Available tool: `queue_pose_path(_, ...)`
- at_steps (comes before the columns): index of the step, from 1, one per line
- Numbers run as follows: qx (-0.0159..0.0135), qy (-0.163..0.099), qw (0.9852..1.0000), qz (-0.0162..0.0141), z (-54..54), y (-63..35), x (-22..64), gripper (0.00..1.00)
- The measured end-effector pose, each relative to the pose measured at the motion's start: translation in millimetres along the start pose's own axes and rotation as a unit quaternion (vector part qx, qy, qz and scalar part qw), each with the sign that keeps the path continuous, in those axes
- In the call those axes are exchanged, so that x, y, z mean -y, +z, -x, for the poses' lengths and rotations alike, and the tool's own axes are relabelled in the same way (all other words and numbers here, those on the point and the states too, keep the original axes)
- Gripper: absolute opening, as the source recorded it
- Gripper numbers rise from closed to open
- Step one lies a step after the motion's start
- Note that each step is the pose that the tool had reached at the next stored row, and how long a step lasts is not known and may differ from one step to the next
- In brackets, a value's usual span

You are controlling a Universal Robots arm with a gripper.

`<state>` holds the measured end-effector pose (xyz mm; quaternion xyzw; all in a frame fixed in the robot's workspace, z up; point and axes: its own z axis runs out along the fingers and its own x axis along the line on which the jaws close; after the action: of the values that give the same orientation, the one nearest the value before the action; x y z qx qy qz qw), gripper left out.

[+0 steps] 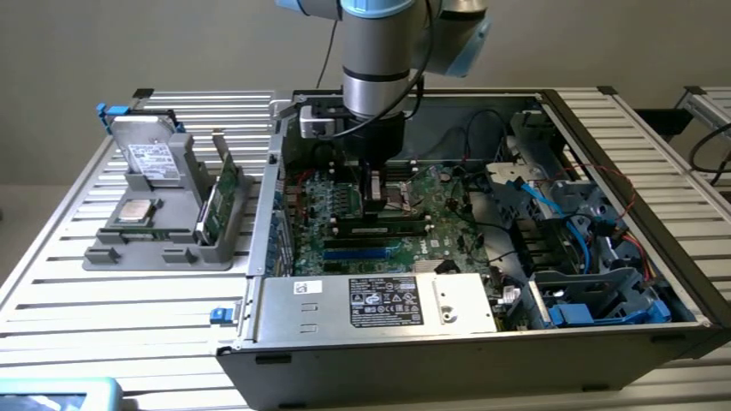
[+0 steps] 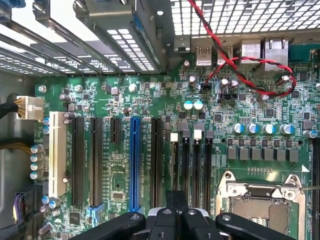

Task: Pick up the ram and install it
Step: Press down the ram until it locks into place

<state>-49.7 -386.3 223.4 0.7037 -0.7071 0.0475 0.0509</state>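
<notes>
Steel-grey computer case (image 1: 639,214) lies open with the green motherboard (image 2: 150,100) inside, and over its slots the gripper (image 1: 371,201) hangs, jaw state I cannot tell, just above the ram (image 1: 377,229), which looks set in a slot, perhaps installed.

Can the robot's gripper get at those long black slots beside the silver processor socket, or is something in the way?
Probably yes. The gripper hangs inside the open grey case just above the long black slots, and the twisted red-and-black wire runs clear of them.
</notes>
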Motion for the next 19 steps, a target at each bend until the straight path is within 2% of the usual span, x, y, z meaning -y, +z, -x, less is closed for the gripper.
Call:
queue_pose_path(4, 0.0001, 0.000, 1.0000, -0.0001, 0.1, 0.4, 0.0, 0.11)
queue_pose_path(5, 0.0010, 0.000, 1.0000, -0.0009, 0.1, -1.0, 0.2, 0.11)
queue_pose_path(8, 0.0001, 0.000, 1.0000, -0.0002, -1.7, -12.0, 1.6, 0.11)
queue_pose_path(12, 0.0002, 0.000, 1.0000, -0.0002, -2.6, -19.3, 11.9, 0.11)
queue_pose_path(19, 0.0002, 0.000, 1.0000, -0.0002, -2.8, -20.8, 25.4, 0.11)
